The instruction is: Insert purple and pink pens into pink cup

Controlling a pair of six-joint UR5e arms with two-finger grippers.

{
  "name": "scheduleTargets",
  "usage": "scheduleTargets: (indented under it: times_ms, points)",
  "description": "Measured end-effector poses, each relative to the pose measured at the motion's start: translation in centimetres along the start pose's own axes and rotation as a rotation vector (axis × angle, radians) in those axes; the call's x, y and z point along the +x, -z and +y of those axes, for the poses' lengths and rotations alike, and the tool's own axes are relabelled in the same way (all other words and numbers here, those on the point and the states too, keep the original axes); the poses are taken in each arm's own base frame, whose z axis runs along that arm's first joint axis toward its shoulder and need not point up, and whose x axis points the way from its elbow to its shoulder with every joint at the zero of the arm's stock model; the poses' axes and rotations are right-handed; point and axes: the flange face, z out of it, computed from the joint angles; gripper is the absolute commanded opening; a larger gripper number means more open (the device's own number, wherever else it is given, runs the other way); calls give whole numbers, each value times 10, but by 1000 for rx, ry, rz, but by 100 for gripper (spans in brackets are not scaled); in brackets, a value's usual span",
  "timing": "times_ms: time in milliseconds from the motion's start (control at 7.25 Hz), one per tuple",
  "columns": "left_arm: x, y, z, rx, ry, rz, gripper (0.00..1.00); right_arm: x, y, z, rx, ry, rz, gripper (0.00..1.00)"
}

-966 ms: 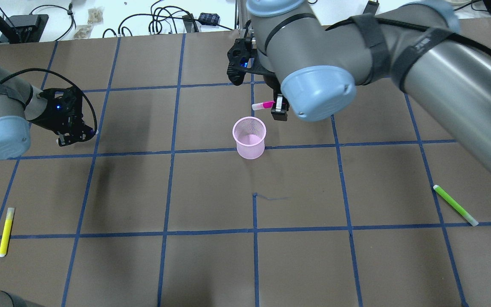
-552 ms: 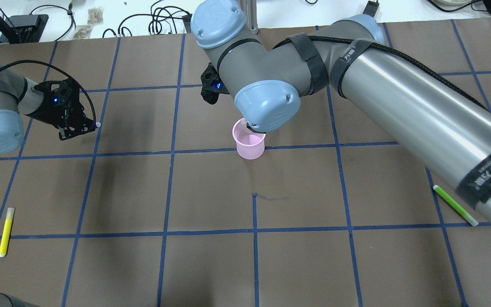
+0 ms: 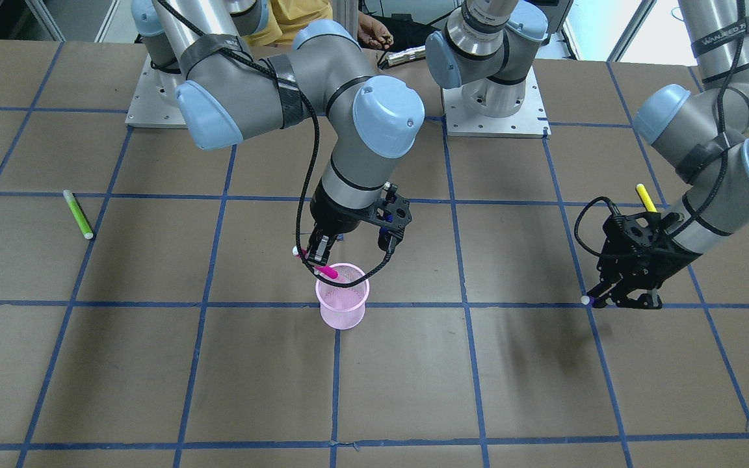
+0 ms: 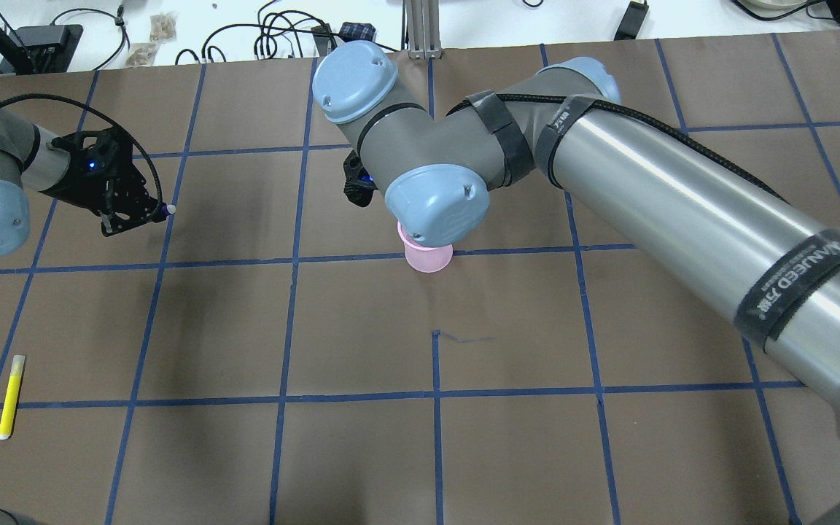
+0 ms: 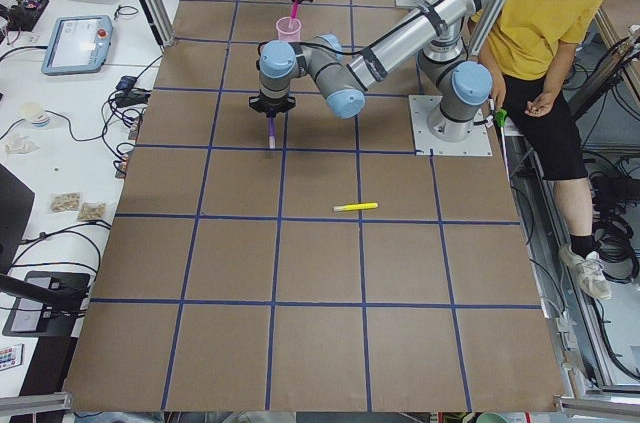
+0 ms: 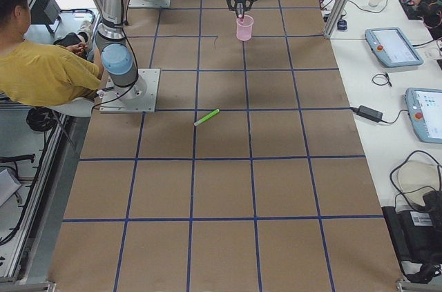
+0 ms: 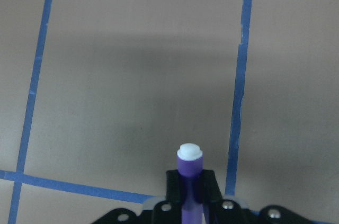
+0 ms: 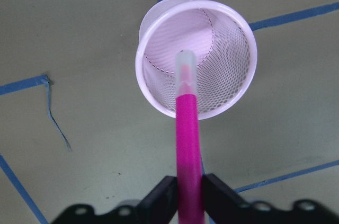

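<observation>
The pink mesh cup (image 3: 342, 313) stands upright near the table's middle. My right gripper (image 3: 315, 255) is shut on the pink pen (image 3: 327, 272) and holds it tilted, with its tip just above the cup's mouth. In the right wrist view the pink pen (image 8: 188, 134) points into the cup (image 8: 233, 68). In the overhead view my right wrist hides all but the cup's base (image 4: 429, 259). My left gripper (image 4: 137, 217) is shut on the purple pen (image 7: 189, 173) and hovers over bare table far to the cup's left. The pen's white tip (image 3: 586, 299) sticks out.
A yellow highlighter (image 4: 11, 396) lies near the table's front left. A green highlighter (image 3: 78, 214) lies on my right side, hidden by my right arm in the overhead view. Cables lie beyond the table's far edge. A person sits behind the robot's bases.
My right arm has swung left with the pink pen, from beside the cup to directly over it, and now covers most of the cup. My left gripper has shifted slightly away, still holding the purple pen.
</observation>
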Motion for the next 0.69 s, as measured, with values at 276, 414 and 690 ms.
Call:
scheduleTargets:
  times_ms: [276,414,690]
  points:
    - [-1,7,-9,85,9,-17,0,0,-6,-5,5,0,-6,100]
    - [-2,9,-9,108,14,-25,0,3,-3,-3,10,-6,-6,100]
    - [-3,15,-17,173,53,-51,0,16,21,23,56,-54,5,100]
